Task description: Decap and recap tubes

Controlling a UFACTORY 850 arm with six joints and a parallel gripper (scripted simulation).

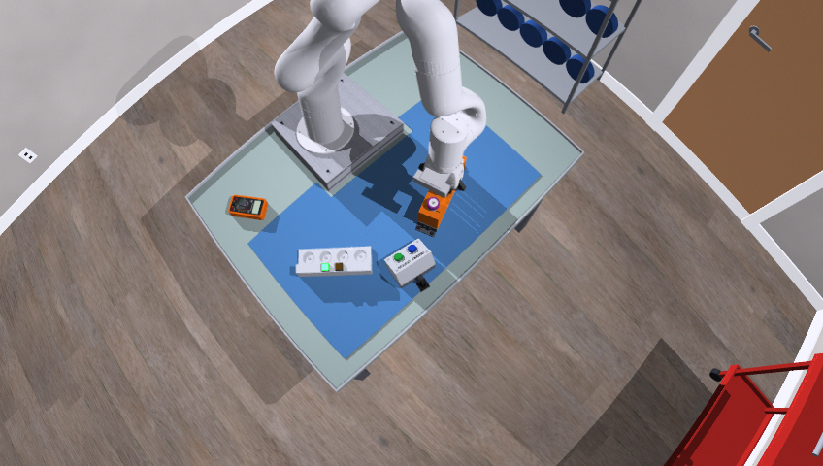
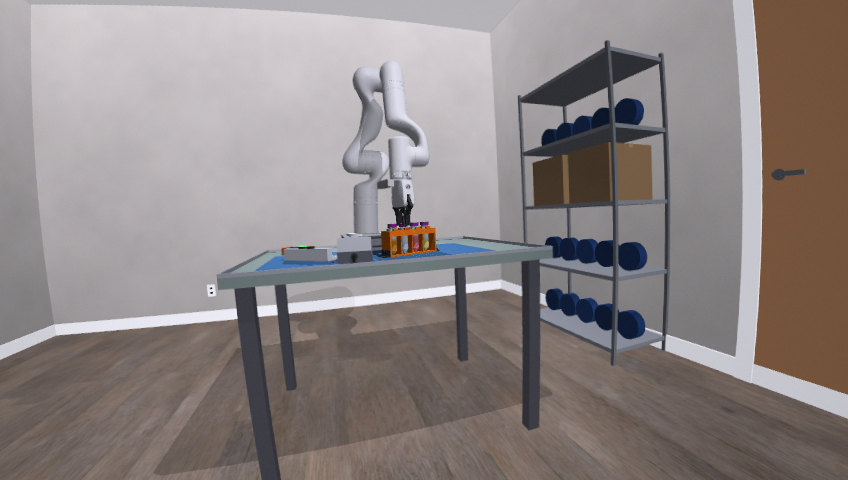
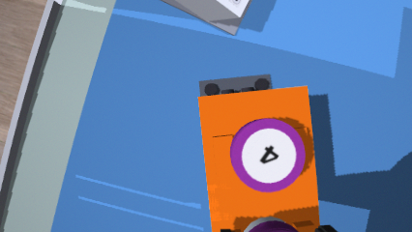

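The orange decapping station [image 1: 434, 209] stands on the blue mat with purple caps on all its tubes [image 2: 408, 226]. In the wrist view the cap marked 4 [image 3: 267, 155] sits on its tube. The neighbouring purple cap of tube 3 [image 3: 271, 226] shows at the bottom edge. My gripper [image 3: 277, 229] stands straight down over that cap, with its dark fingertips on either side, open a little and not clamping it. It also shows in the side view [image 2: 403, 220]. On the white cap tray [image 1: 333, 261] all nests look empty, the green lamp [image 1: 324, 266] is lit and the amber lamp [image 1: 338, 266] is dark.
The grey key housing [image 1: 409, 262] with the green READY key [image 1: 398, 257] and the blue CYCLE key [image 1: 411, 249] stands between tray and station. An orange multimeter [image 1: 246, 206] lies at the table's left. The arm base [image 1: 338, 135] is at the back. A shelf [image 2: 595, 196] stands beside the table.
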